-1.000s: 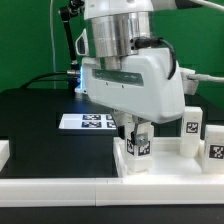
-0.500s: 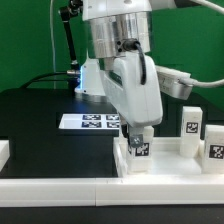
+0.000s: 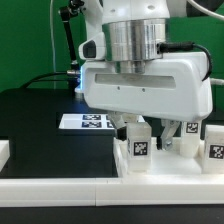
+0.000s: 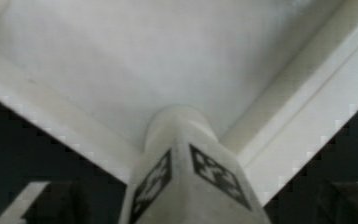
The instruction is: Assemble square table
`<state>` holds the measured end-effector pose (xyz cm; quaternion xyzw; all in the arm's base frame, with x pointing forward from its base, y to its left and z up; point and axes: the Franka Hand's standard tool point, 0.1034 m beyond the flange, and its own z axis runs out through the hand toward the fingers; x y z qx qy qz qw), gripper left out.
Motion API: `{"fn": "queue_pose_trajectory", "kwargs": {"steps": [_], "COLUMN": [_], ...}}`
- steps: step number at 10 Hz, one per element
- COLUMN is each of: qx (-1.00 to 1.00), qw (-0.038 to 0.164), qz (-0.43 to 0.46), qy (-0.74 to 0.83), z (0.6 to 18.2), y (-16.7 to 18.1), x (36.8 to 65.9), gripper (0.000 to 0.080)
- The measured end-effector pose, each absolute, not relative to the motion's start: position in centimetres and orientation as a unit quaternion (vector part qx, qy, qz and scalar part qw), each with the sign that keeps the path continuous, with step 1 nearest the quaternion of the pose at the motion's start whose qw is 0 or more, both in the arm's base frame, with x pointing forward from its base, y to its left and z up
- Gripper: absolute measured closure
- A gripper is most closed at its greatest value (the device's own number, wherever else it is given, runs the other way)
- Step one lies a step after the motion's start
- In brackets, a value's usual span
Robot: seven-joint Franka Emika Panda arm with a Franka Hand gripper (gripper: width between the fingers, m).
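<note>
The fingers (image 3: 141, 131) are open around a short white tagged leg (image 3: 139, 146), which stands upright low in the exterior frame, right of centre, at the near corner of the square tray-like top (image 3: 150, 170). Two more legs (image 3: 190, 132) stand at the frame's right. The marker board (image 3: 93, 122) lies on the black desk (image 3: 35, 125), centre-left.
</note>
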<state>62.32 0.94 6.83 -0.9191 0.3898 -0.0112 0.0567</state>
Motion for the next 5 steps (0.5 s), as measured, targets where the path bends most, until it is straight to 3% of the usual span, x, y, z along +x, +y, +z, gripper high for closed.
{"fn": "queue_pose_trajectory", "kwargs": {"steps": [4,5], "qx": [-0.994,-0.993], "qw": [0.033,0.033], "qz": [-0.035,-0.034], "qy": [0.100,0.108], "z": [7.11,7.07], "y": [0.80,0.75], "x": [62.64,62.62], "gripper": [0.0151,0.0151]}}
